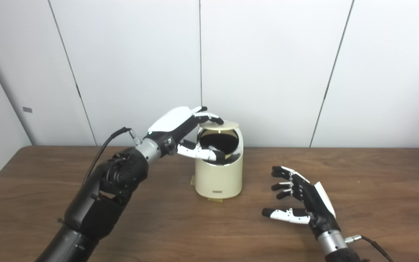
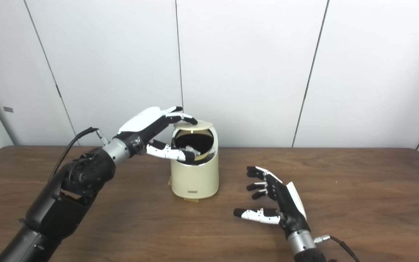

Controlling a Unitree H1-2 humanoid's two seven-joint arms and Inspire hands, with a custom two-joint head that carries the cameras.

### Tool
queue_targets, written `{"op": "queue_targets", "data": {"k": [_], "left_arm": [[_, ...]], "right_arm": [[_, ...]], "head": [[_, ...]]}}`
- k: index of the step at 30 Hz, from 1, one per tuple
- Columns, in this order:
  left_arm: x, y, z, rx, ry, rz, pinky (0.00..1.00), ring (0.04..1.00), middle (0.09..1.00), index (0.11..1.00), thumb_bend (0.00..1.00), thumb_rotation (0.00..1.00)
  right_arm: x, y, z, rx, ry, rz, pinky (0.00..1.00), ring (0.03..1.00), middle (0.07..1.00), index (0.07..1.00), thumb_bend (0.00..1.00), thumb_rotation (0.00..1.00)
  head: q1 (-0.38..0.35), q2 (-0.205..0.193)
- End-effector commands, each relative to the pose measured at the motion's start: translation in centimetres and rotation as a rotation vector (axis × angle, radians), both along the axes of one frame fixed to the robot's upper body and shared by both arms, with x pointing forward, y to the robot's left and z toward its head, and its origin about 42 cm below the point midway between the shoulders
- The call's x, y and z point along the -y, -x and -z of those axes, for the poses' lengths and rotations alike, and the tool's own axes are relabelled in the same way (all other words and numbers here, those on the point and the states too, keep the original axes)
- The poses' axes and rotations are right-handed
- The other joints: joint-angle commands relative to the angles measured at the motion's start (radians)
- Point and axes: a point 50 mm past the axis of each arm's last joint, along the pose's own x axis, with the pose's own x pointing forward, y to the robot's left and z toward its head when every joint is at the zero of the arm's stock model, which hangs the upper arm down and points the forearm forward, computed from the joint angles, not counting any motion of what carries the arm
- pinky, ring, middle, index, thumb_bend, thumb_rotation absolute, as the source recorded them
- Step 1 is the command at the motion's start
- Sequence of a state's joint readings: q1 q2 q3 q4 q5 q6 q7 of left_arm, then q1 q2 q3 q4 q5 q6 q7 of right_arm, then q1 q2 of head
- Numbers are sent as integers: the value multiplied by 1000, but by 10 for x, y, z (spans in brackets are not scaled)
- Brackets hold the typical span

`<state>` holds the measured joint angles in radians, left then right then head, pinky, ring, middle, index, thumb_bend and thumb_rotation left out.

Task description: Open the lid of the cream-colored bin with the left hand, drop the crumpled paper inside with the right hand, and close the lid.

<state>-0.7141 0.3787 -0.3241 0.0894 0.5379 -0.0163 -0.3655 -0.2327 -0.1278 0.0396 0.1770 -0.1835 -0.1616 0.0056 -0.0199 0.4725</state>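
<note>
Right hand [image 1: 304,198] splayed; rounded glossy bin [image 1: 219,174] gaping.

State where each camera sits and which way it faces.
Left eye view: on the head, looking down and forward at the bin on the table; both arms show.
Right eye view: beside it, slightly to the right, so the bin sits further left; left hand at the lid, right hand open.
Shared: the whole scene.

A dark brown wood-grain table [image 1: 376,182] carries a cream-colored bin [image 1: 218,178] standing upright near its middle toward the back edge, with a small pale flat piece [image 1: 192,180] showing at the bin's base on the left.
</note>
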Motion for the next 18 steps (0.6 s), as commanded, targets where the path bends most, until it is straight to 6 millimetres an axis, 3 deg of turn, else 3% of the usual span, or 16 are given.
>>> {"op": "queue_targets", "data": {"k": [1,9,18], "left_arm": [[3,1,-38,132,-31,30,1000,1000,853,836,897,595],[0,16,-43,224,-195,41,1000,1000,844,836,898,542],[-4,24,-42,229,-245,51,1000,1000,842,832,899,514]], "right_arm": [[-4,-8,-23,90,-10,-7,529,645,787,790,843,185],[-5,-8,-24,90,-6,-7,525,644,788,792,842,178],[-7,-9,-27,95,-4,-9,530,651,791,796,838,178]], "head": [[0,2],[-4,11],[-8,20]]}}
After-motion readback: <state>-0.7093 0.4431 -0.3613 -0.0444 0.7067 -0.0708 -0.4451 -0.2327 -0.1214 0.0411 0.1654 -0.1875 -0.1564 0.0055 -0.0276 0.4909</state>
